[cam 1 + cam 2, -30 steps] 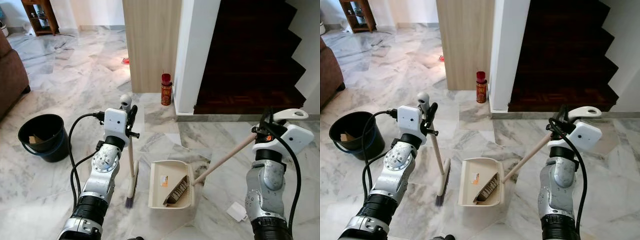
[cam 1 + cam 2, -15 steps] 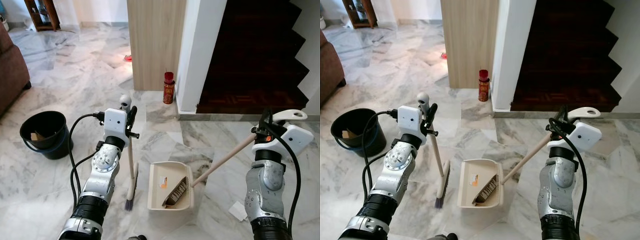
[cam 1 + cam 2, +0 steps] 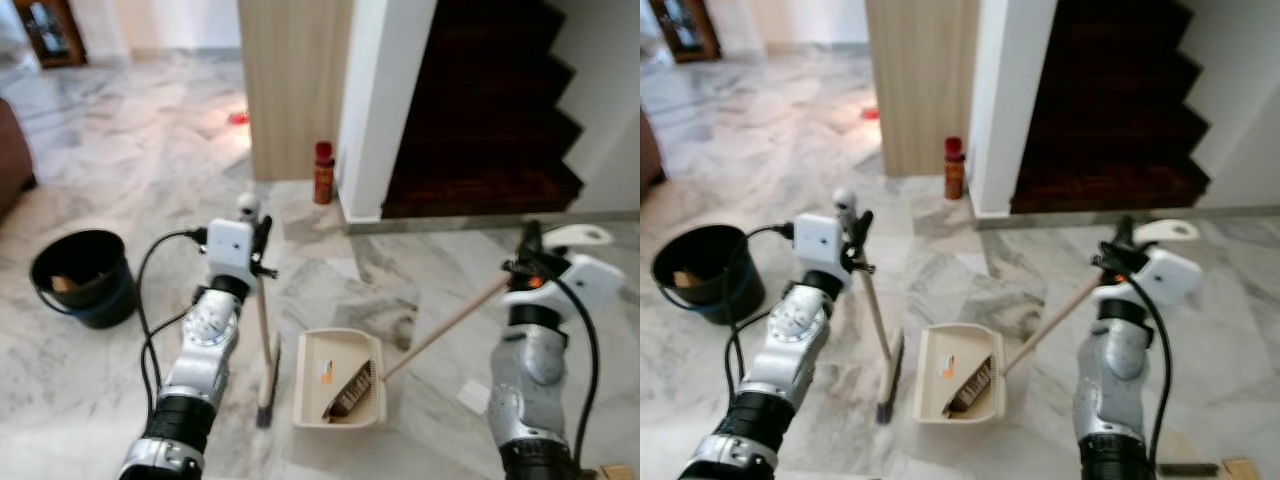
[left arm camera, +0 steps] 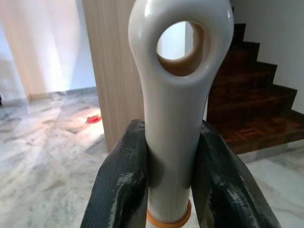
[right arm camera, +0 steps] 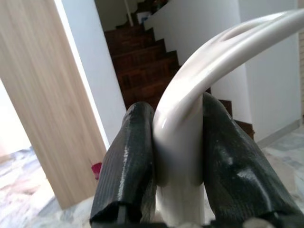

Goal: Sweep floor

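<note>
Black fingers of your left gripper (image 4: 168, 175) are clamped on the white top of the broom (image 3: 262, 350), just under its hanging hole, so the stick stands nearly upright and its bristles rest on the marble floor (image 3: 120, 200) just beside the dustpan (image 3: 340, 382). Holding that high gives you a long lever for sweeping, I judge, but little downward push.

Your right gripper (image 5: 173, 156) is closed around the curved white grip of the dustpan handle (image 3: 450, 320). That pole slopes down across your front to the pan, which keeps the beige tray flat on the floor between your arms.

Inside the tray you have a brown printed wrapper or packet lying against the right wall, plus a small orange scrap near the middle; what the scrap is, you cannot tell. A white piece of paper (image 3: 472, 396) lies unswept on the floor near your right arm.

Off to your left stands a black bucket (image 3: 82, 278), with something pale brown at its bottom. A red can (image 3: 323, 172) stands by the wooden panel ahead.
</note>
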Controlling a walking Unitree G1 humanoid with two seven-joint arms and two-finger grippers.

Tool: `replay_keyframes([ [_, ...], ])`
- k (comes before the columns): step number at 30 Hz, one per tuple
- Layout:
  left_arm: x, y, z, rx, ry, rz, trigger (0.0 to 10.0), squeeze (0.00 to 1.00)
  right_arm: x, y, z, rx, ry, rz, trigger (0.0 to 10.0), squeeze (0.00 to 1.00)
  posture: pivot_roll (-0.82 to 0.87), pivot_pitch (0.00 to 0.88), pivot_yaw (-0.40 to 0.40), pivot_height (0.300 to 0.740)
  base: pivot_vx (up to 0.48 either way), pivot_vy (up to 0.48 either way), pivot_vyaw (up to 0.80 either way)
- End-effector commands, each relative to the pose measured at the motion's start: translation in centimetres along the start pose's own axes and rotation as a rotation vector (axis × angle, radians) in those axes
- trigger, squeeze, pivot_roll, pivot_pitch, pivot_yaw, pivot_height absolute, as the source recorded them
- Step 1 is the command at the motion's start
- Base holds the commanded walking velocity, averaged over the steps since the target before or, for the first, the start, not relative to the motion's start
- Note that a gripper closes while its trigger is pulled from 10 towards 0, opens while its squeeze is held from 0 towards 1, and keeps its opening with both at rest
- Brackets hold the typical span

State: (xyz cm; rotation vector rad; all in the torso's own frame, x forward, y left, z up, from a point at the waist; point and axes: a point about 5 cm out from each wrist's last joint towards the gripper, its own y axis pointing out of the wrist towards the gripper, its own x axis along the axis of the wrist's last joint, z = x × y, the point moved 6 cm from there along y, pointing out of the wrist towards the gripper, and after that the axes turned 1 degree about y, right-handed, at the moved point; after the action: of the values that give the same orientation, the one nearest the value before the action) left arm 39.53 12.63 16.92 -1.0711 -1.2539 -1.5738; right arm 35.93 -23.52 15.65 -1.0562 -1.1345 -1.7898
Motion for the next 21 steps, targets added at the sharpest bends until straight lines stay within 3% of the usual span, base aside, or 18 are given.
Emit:
replay_keyframes([
  [1, 1.67, 0.53, -0.25, -0.004, 0.003, -0.056, 10.0, 0.0, 1.27, 0.45, -0.09, -0.008, 0.019, -0.046, 10.0, 0.0, 0.09, 0.063, -0.02, 0.74, 0.0, 0.33, 0.0],
  [21, 1.74, 0.57, -0.05, 0.002, 0.006, -0.051, 10.0, 0.0, 1.22, 0.53, 0.14, 0.003, 0.018, -0.041, 10.0, 0.0, 0.09, 0.076, -0.023, 0.74, 0.0, 0.331, 0.0],
])
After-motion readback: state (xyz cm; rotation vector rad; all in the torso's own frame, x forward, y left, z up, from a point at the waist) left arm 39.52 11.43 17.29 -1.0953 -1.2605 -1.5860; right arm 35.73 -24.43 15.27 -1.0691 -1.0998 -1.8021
